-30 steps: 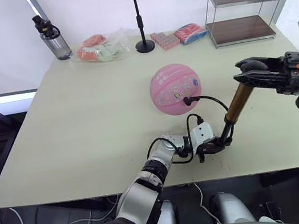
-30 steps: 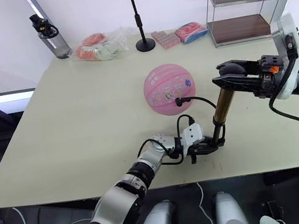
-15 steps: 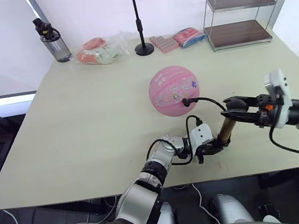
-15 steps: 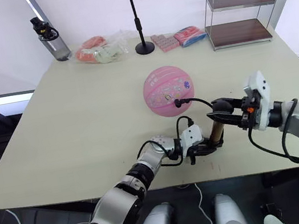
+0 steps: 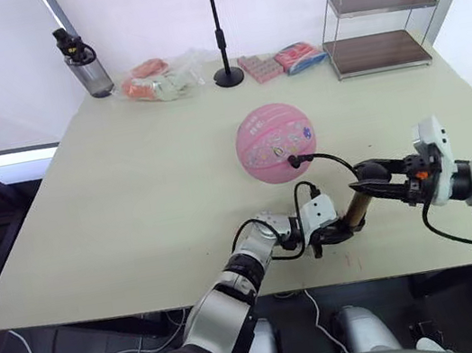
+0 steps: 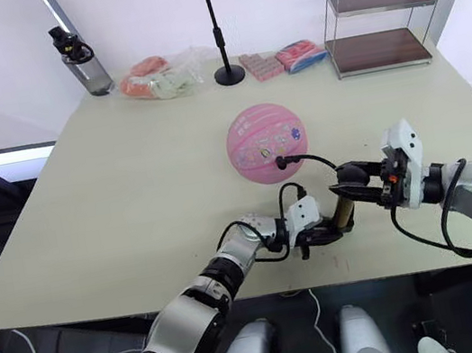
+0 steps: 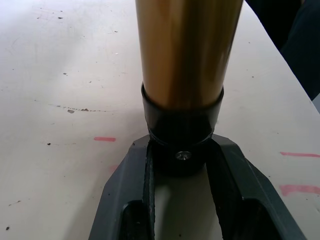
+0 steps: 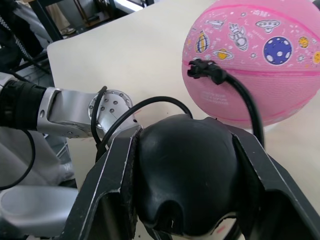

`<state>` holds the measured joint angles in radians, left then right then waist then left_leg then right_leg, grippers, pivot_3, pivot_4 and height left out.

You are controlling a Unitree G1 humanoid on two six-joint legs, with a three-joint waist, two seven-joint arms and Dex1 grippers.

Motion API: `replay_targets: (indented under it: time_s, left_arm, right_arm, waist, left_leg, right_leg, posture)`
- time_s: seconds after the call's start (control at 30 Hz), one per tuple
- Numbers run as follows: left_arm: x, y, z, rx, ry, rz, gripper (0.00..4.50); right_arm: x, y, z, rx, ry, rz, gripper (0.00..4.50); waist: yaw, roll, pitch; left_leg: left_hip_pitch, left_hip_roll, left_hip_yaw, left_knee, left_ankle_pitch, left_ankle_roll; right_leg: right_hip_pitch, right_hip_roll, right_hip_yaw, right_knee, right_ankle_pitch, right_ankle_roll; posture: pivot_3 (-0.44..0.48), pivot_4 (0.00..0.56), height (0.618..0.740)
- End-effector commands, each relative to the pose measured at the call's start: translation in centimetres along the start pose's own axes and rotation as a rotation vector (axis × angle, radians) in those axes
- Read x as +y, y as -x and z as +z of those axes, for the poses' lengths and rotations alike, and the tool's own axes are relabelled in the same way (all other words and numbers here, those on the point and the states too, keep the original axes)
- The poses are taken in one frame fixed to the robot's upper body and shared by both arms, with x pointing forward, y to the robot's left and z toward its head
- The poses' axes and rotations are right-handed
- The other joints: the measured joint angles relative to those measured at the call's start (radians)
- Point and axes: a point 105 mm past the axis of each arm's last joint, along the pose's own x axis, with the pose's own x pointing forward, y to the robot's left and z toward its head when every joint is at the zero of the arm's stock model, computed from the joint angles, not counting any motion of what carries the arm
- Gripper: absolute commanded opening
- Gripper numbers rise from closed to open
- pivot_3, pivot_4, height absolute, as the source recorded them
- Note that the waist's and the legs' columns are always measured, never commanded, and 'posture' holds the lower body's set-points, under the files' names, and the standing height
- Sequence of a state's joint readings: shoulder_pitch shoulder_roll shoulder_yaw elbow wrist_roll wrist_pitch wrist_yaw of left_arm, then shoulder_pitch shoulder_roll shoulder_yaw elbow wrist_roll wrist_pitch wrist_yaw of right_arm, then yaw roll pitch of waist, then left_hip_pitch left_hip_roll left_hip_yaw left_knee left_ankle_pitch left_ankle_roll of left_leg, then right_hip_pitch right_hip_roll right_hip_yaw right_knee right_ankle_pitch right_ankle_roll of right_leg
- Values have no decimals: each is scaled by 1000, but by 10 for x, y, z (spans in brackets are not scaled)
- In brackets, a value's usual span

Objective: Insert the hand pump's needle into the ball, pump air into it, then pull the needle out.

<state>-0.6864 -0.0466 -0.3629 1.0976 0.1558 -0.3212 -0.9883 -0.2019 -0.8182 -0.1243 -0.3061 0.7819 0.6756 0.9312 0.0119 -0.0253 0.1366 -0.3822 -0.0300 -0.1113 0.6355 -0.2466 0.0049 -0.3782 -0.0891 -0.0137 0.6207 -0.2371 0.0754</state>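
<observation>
1. The left jaws (image 5: pixel 336 234) sit near the bench's (image 5: pixel 131 204) front edge, toward its right half, clenched on the black bottom cap of the hand pump (image 5: pixel 357 206); in the left wrist view the two black fingers (image 7: pixel 131 175) press the cap from both sides, with the gold-bronze barrel rising from it.
2. The hand pump stands tilted on the bench surface, its base by the front edge and its top leaning toward the right edge. Faint red marks show on the bench top around the base.
3. The right jaws (image 5: pixel 371 182) reach in from the right edge and are closed over the pump's black handle (image 8: pixel 187 170), which fills the space between the two fingers in the right wrist view.
4. A thin black hose (image 5: pixel 329 158) loops up from the pump's base, arcs over, and runs to the ball.
5. The ball (image 5: pixel 276 142) rests on the bench around the middle, a little right of centre and farther from the front edge than the pump. It is pink with small space-themed prints.
6. The needle's black fitting (image 8: pixel 202 69) sits against the ball's near side; the pin itself cannot be seen.
7. Along the far edge stand a water bottle (image 5: pixel 81 62) near the left corner, a clear bag of packets (image 5: pixel 160 80), a black stand (image 5: pixel 218 24), two small packets (image 5: pixel 284 58), and a two-tier wire shelf (image 5: pixel 382 18) near the right corner.
</observation>
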Motion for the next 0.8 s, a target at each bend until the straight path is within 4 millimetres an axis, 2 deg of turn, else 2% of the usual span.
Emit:
replay_targets:
  time_s: [0.03, 0.27, 0.57, 0.7, 0.8]
  left_arm:
    - [-39, 18, -84, 265, 226, -58, 1035]
    - [-38, 18, -84, 269, 222, -60, 1035]
    - [-39, 17, -84, 269, 219, -62, 1035]
    - [-38, 17, -84, 268, 221, -60, 1035]
    - [-38, 17, -84, 268, 221, -60, 1035]
  right_arm:
    - [5, 17, 52, -92, 120, -3, 1919]
    - [6, 37, 106, -171, 165, -19, 1919]
    - [7, 61, 157, -223, 220, -68, 1919]
    - [9, 62, 164, -232, 223, -68, 1919]
    - [6, 57, 156, -219, 218, -72, 1919]
  waist:
    - [2, 1, 2]
    - [2, 2, 7]
    - [2, 3, 11]
    - [2, 7, 14]
    - [3, 8, 14]
  left_leg:
    - [0, 0, 0, 0, 0, 0]
    - [-1, 0, -1, 0, 0, 0]
    - [-2, 0, -1, 0, 0, 0]
    - [-5, -1, 0, 1, 0, 0]
    - [-10, -2, -1, 2, 3, 5]
  right_leg:
    - [0, 0, 0, 0, 0, 0]
    - [0, 0, -1, 0, 2, 3]
    - [-1, -1, -2, -1, 2, 3]
    - [-4, -2, -1, -1, 2, 4]
    - [-8, -2, -1, -1, 2, 4]
  posture:
    - [0, 150, 731]
    - [0, 150, 731]
    - [0, 150, 731]
    - [0, 150, 731]
    - [0, 150, 731]
